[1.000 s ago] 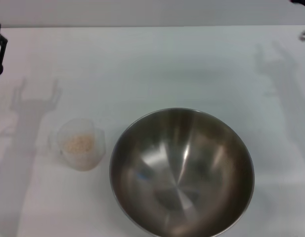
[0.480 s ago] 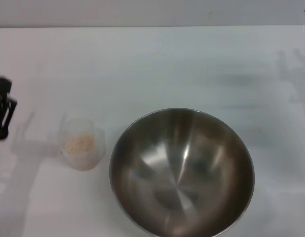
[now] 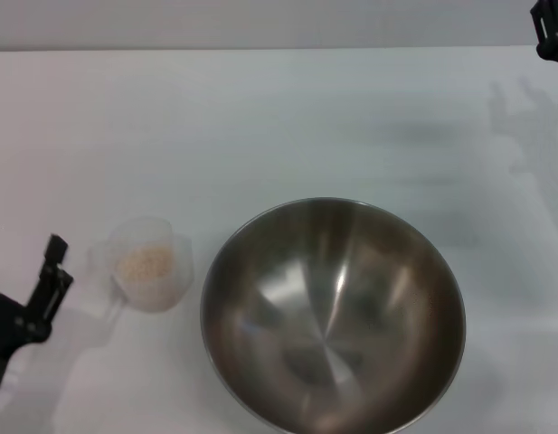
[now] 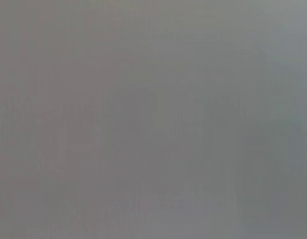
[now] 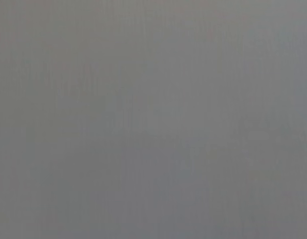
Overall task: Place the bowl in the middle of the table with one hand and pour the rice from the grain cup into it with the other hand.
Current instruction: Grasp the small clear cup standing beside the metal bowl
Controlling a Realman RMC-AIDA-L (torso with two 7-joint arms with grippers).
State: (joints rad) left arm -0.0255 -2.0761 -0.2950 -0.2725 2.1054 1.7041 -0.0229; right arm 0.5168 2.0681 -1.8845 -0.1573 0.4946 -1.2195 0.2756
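Observation:
In the head view the large steel bowl (image 3: 333, 316) stands empty on the white table (image 3: 279, 117), at the near edge, slightly right of centre. The frosted grain cup (image 3: 147, 264) stands upright just to the left of the bowl, with a small heap of rice (image 3: 145, 263) in it. My left gripper (image 3: 30, 303) is low at the near left, a short way to the left of the cup and apart from it. My right gripper (image 3: 552, 32) shows only as a black part at the far right corner, far from the bowl. Both wrist views show plain grey only.
The table's far edge (image 3: 279, 48) runs across the top of the head view. Arm shadows lie on the table at the far right and under the left gripper.
My left gripper has come down from the far left edge to the near left, close beside the cup. My right gripper has shifted slightly at the far right corner. Bowl and cup have not moved.

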